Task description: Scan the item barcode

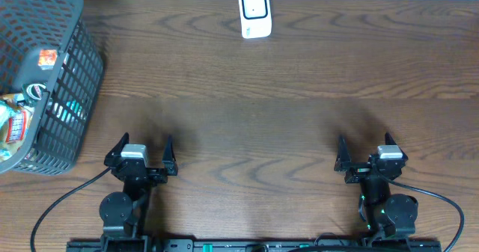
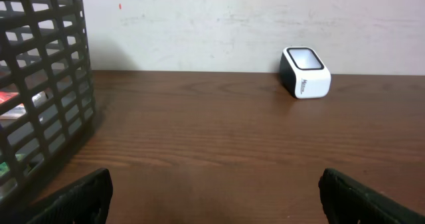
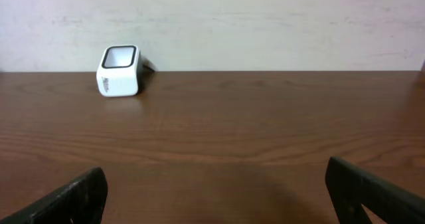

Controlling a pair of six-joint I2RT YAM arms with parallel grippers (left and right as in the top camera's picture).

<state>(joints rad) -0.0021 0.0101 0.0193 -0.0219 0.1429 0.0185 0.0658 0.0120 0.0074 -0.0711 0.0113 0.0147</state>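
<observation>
A white barcode scanner (image 1: pixel 254 13) with a dark window stands at the table's far edge, also seen in the left wrist view (image 2: pixel 305 73) and the right wrist view (image 3: pixel 119 71). Packaged items (image 1: pixel 16 121) lie inside a grey mesh basket (image 1: pixel 78 72) at the far left; none shows a barcode from here. My left gripper (image 1: pixel 143 152) rests near the front edge, open, nothing between its fingers (image 2: pixel 80 201). My right gripper (image 1: pixel 366 149) stands open near the front right, fingers (image 3: pixel 372 194) wide apart over bare wood.
The basket wall (image 2: pixel 40 98) fills the left of the left wrist view. A pale wall (image 3: pixel 265 24) rises behind the table's far edge. Black cables (image 1: pixel 67 200) trail from both wrists at the front edge.
</observation>
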